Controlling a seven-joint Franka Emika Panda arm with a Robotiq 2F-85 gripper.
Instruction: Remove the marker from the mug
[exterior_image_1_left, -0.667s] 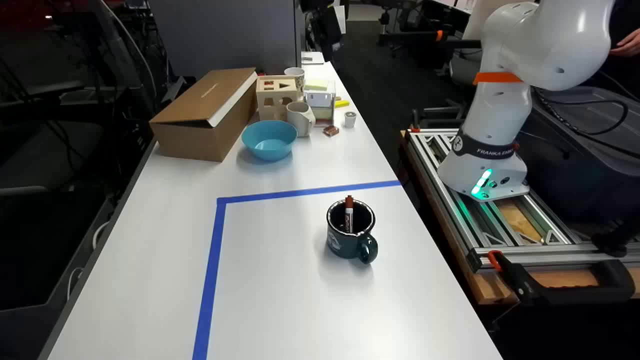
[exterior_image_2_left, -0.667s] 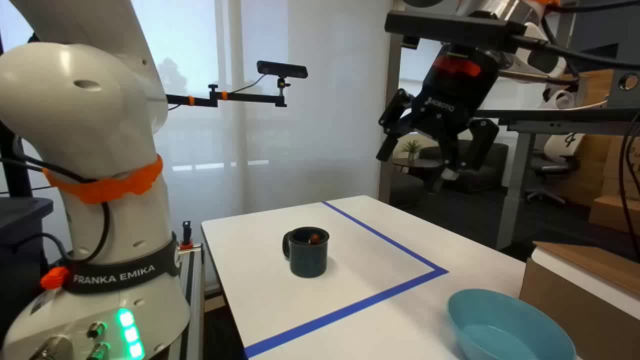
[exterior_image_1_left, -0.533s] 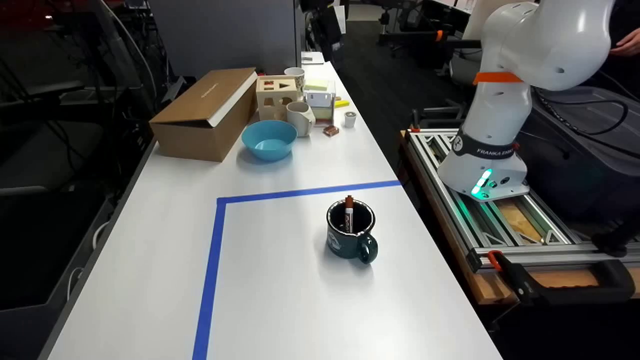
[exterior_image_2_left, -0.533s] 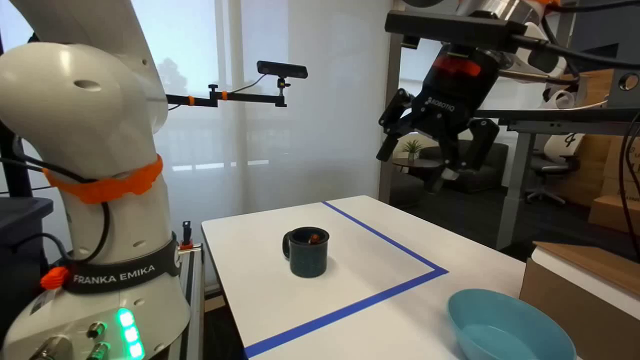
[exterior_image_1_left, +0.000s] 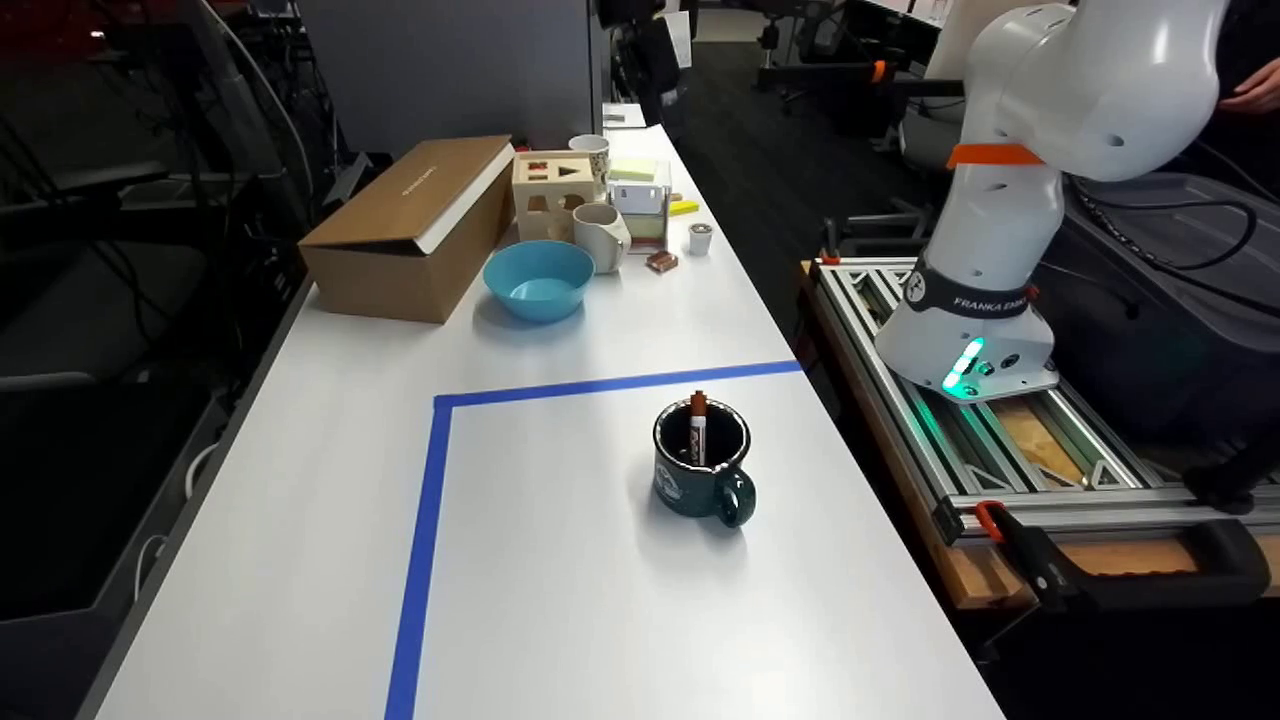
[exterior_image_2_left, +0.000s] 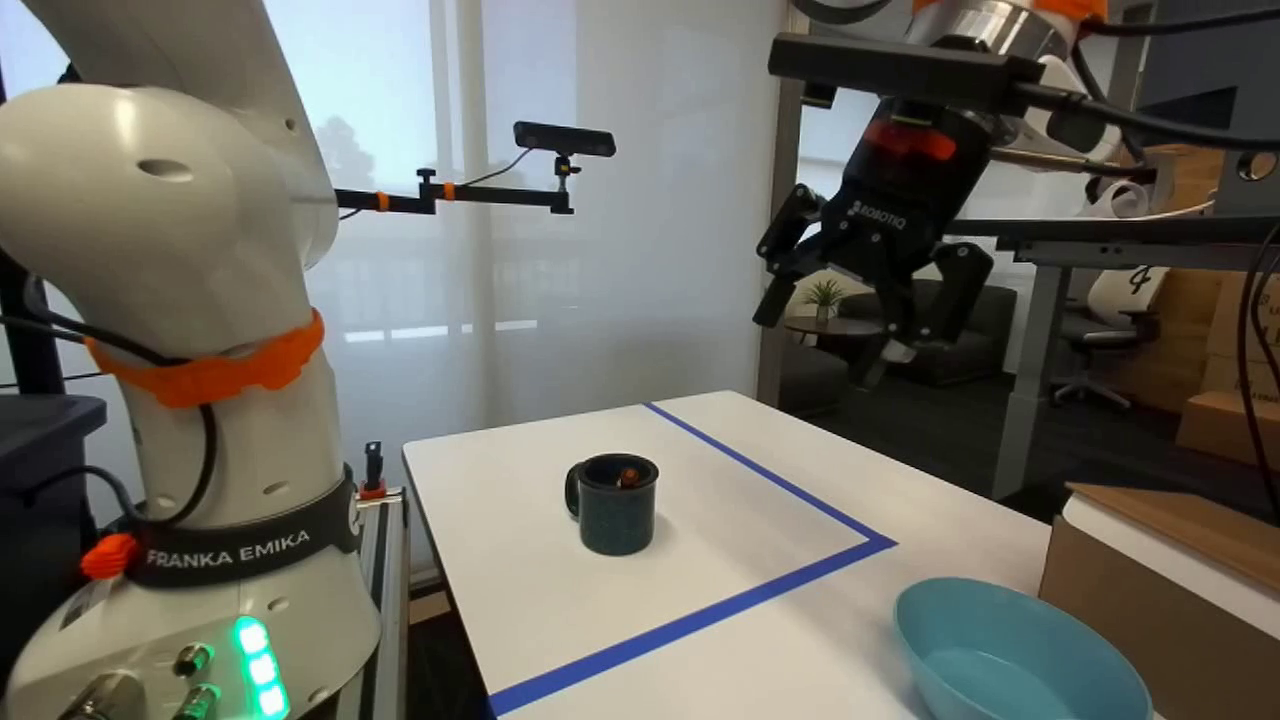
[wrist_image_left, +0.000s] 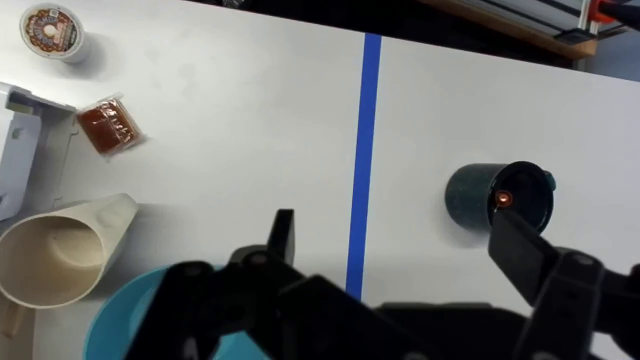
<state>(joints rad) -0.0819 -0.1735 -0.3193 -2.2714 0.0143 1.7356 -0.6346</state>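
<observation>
Short, thin marker (exterior_image_1_left: 698, 430), pale printed barrel and red-brown end, stands near upright inside the small, glossy, dark teal mug (exterior_image_1_left: 686, 490). Mug upright, side handle clear, on the white-topped bench (exterior_image_1_left: 560, 580), within the corner of blue tape (exterior_image_1_left: 620, 385). In the wrist view we find the marker's end toward one side of the mug's dark mouth; whether the barrel leans on the inner wall is unclear to us.

In an exterior view the black two-fingered hand (exterior_image_2_left: 819, 342) hangs tilted, high over the bench and well apart from the mug. Fingers spread wide; we see nothing between them.

Progress, as we judge it: none of the removal done. Marker neither gripped nor raised. Left to do: bring the hand over the mug, line it up, close on the red-brown end, lift until the barrel clears the rim, set the marker down outside.
</observation>
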